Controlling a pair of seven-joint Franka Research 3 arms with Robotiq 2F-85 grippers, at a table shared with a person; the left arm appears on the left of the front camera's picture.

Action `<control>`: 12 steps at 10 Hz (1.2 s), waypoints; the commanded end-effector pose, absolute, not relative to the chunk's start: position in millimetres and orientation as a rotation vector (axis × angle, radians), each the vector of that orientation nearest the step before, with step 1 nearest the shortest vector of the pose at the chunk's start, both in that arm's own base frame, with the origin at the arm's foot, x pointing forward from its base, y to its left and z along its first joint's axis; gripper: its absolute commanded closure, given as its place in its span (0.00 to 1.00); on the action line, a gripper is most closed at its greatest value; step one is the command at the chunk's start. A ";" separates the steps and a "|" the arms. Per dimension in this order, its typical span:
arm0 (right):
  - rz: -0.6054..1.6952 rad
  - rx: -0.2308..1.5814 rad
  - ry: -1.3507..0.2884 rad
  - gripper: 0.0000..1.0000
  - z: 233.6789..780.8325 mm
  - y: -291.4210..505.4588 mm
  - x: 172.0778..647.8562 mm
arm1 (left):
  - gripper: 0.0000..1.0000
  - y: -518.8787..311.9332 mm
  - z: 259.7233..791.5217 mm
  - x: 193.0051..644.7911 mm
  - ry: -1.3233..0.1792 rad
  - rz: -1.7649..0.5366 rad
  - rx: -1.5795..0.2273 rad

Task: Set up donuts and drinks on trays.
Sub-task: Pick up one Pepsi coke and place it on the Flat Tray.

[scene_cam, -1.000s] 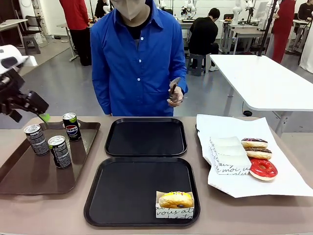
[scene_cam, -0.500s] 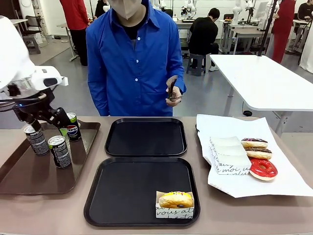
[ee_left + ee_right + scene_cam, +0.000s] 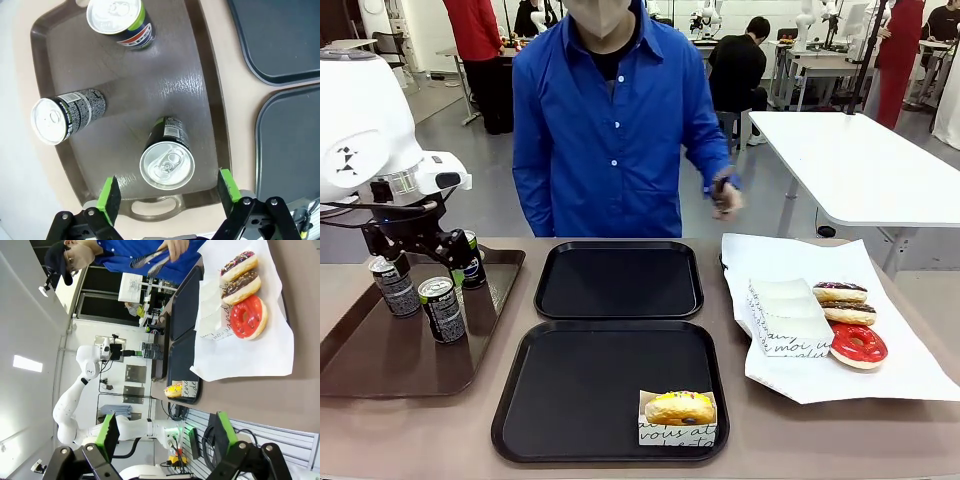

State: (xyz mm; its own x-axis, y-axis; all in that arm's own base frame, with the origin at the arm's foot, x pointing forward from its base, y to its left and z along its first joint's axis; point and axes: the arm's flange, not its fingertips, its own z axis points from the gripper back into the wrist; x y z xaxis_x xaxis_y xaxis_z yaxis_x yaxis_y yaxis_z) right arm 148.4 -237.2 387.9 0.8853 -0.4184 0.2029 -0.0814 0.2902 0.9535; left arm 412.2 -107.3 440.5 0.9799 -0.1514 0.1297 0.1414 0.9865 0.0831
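My left gripper (image 3: 432, 255) hangs open over the brown tray (image 3: 380, 360), where three drink cans stand upright (image 3: 442, 308) (image 3: 390, 285) (image 3: 470, 262). From the left wrist, the silver top of one can (image 3: 167, 164) lies just beyond my open left gripper (image 3: 167, 191), apart from the green pads (image 3: 109, 192). A yellow donut (image 3: 680, 408) in a paper sleeve lies in the near black tray (image 3: 570, 390). The far black tray (image 3: 620, 280) is bare. Two chocolate donuts (image 3: 840, 292) and a red one (image 3: 858, 344) lie on white paper. My right gripper (image 3: 165, 432) is open and holds nothing.
A person in a blue shirt stands across the table, holding tongs (image 3: 723, 192) above its far right edge. A stack of white paper sleeves (image 3: 788, 315) lies beside the donuts. A white table (image 3: 860, 160) stands behind on the right.
My left arm has swung in from the left edge and now stands over the cans on the brown tray. The person's hand with the tongs has moved right.
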 end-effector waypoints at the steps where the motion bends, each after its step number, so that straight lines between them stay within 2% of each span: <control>1: -0.223 1.272 -0.483 0.00 388.9 -237.4 150.3 | 0.00 -109.9 440.7 410.9 -0.146 -0.167 0.077; 7: -0.223 1.272 -0.483 0.00 388.9 -237.4 150.3 | 0.00 -111.1 440.8 411.1 -0.136 -0.158 0.072; 12: -0.223 1.272 -0.483 0.00 388.9 -237.4 150.3 | 0.00 -119.4 429.0 387.6 -0.203 -0.078 0.013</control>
